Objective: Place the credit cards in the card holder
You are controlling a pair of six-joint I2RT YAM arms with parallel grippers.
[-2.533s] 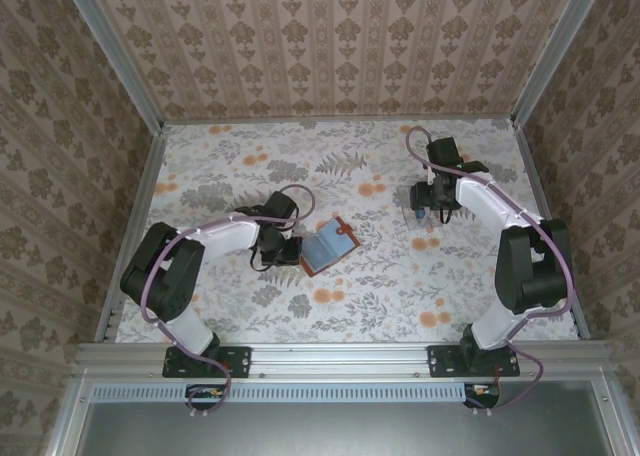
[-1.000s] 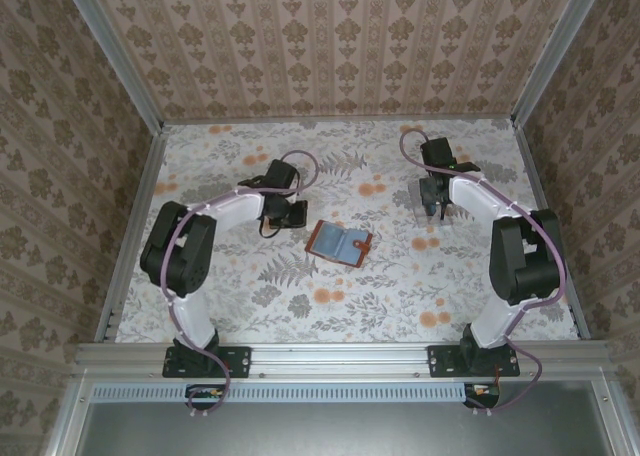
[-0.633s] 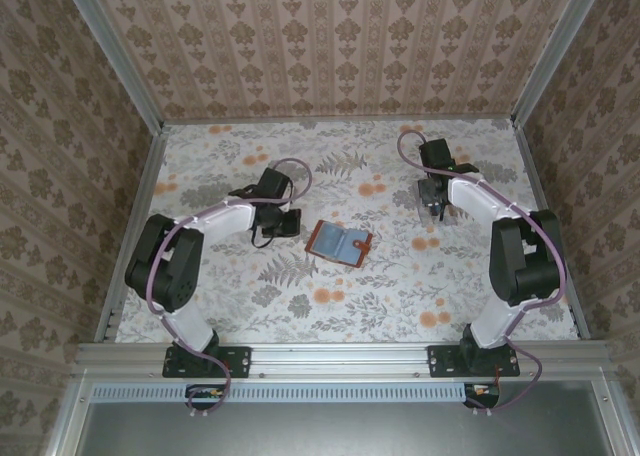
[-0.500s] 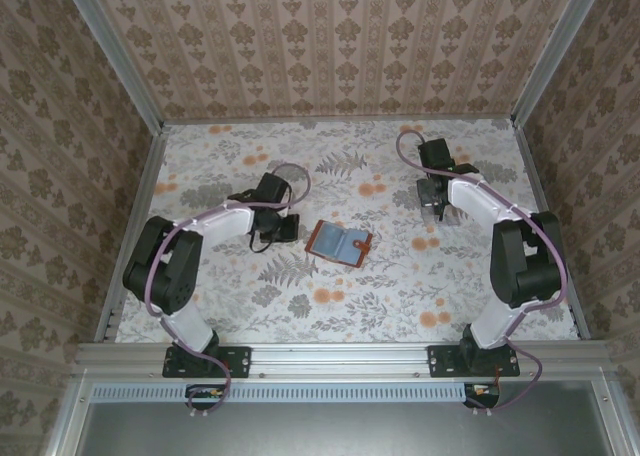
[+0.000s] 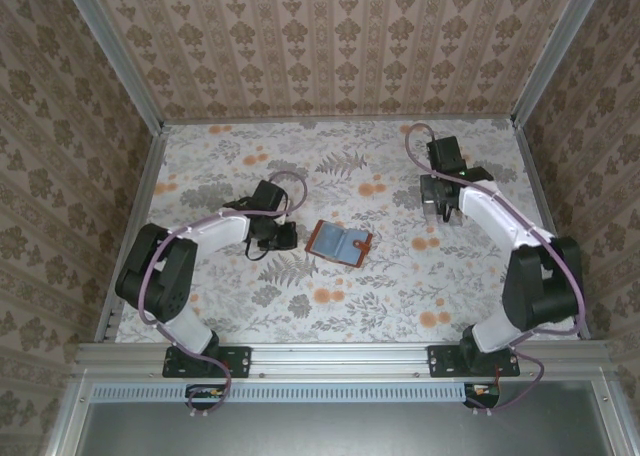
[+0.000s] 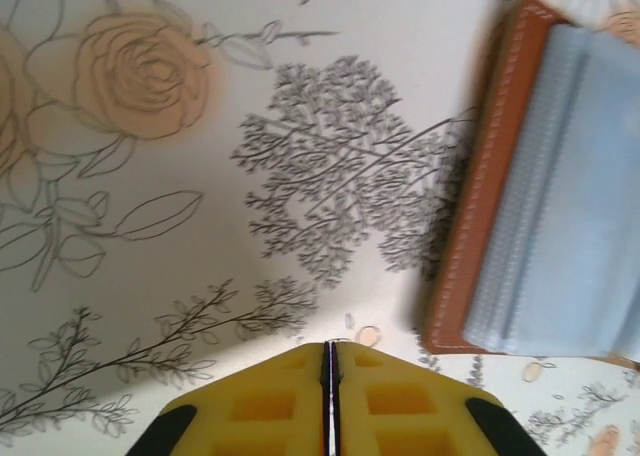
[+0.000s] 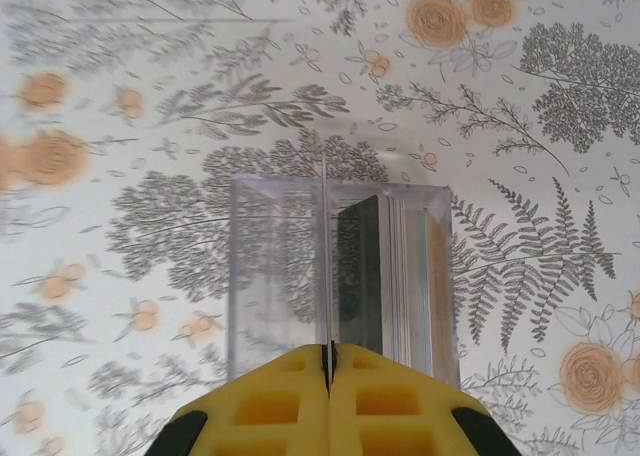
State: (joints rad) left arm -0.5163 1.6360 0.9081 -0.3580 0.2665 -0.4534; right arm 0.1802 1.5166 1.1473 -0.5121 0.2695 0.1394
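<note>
Credit cards (image 7: pixel 395 276): thin, stiff, probably slick, upright in a clear box (image 7: pixel 275 276) at the right wrist view's lower centre, so pinch one by its top edge; card holder (image 5: pixel 338 242) open on the tabletop, mid-frame from above; your left pincer (image 6: pixel 329 361) and right pincer (image 7: pixel 327 361) both pressed together

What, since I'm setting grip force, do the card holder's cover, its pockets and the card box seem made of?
Card holder cover: reddish-brown leather or imitation, matte, stitched along the edge. Pockets: pale bluish soft plastic, translucent, with ribbed edges. Card box: hard clear plastic, glossy; the print of the cloth shows through it.
</note>
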